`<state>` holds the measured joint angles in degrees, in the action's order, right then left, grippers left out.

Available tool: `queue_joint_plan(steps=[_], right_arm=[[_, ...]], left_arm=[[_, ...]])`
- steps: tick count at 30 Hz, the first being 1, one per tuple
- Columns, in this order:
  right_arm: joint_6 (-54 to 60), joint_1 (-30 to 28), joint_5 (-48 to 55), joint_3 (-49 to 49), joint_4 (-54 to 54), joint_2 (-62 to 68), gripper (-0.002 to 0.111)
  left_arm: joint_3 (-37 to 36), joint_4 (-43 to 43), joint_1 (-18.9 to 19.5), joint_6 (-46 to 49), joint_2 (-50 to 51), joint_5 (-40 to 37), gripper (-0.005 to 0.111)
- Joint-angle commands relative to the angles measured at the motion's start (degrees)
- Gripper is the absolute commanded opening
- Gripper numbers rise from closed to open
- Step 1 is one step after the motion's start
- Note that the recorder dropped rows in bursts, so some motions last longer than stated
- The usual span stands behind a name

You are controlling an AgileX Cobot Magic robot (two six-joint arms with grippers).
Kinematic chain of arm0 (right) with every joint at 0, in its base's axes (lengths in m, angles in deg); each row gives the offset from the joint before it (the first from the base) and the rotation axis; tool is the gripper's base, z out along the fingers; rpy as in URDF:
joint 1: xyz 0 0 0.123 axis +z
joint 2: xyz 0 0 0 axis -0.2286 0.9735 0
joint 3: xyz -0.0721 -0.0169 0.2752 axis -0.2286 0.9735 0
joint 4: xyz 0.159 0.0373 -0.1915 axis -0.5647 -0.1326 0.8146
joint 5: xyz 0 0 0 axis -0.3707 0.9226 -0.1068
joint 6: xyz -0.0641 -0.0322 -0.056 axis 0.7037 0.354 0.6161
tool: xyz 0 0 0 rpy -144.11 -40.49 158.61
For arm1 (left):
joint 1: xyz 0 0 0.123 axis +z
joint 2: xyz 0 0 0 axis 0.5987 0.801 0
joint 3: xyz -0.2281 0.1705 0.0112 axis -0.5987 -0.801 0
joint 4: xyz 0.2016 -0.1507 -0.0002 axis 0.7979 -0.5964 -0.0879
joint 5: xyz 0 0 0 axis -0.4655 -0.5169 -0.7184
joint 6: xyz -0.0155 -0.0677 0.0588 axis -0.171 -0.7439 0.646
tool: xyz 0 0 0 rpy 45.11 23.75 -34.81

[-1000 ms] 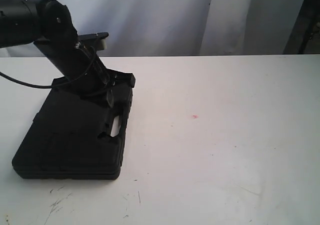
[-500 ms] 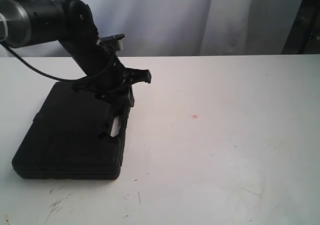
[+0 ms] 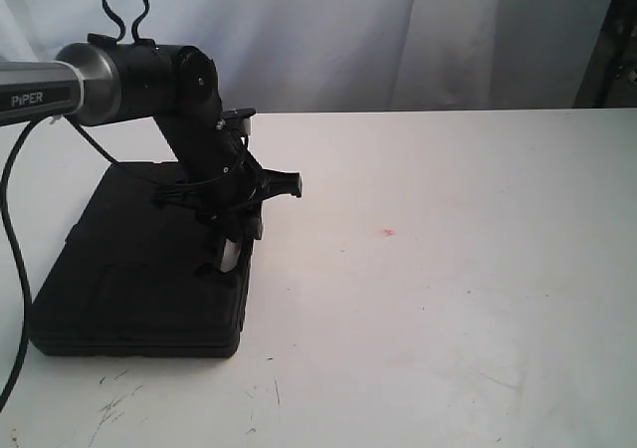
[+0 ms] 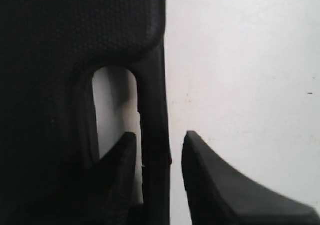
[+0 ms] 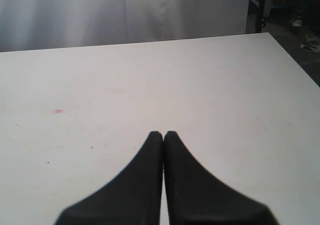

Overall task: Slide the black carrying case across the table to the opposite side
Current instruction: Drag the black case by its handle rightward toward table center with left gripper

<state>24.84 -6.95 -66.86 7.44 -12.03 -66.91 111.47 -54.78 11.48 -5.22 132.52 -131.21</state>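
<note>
Case (image 3: 129,269) flat, long axis front-to-back, handle (image 4: 152,100) rightward, left hand (image 4: 157,141) apart astride it.

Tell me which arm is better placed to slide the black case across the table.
Left. The left hand is open astride the handle of the black case, one finger in the slot, one outside. The right hand is shut over the table, with no case in its view.

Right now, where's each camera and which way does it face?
Exterior: off the arms, facing table and black carrying case; left arm shows.
Left wrist: down onto the case handle, open left gripper straddling it.
Right wrist: across the table toward a curtain; shut right gripper shows.
Shared: exterior and right wrist show the red spot.
</note>
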Motion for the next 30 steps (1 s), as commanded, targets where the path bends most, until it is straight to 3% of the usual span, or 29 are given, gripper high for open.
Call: queue_joint_plan(steps=[1,12,14,16,18,22,30], right_arm=[[-0.2,-0.4,-0.1,0.2,0.0,-0.2,0.0],[-0.2,-0.4,-0.1,0.2,0.0,-0.2,0.0],[-0.2,-0.4,-0.1,0.2,0.0,-0.2,0.0],[-0.2,-0.4,-0.1,0.2,0.0,-0.2,0.0],[-0.2,-0.4,-0.1,0.2,0.0,-0.2,0.0],[-0.2,-0.4,-0.1,0.2,0.0,-0.2,0.0],[-0.2,-0.4,-0.1,0.2,0.0,-0.2,0.0]], left_arm=[[0.5,0.3,-0.2,-0.6,0.3,1.6,0.031],[0.5,0.1,-0.2,-0.6,3.1,1.1,0.03],[0.5,0.1,-0.2,-0.6,3.0,1.3,0.025],[0.5,-0.4,-0.3,-0.6,3.0,1.2,0.006],[0.5,-0.7,-0.3,-0.6,3.0,0.6,0.0],[0.5,-4.6,-0.6,-0.6,3.0,0.5,0.0],[0.5,-6.4,-6.4,-3.6,3.0,5.9,0.0]])
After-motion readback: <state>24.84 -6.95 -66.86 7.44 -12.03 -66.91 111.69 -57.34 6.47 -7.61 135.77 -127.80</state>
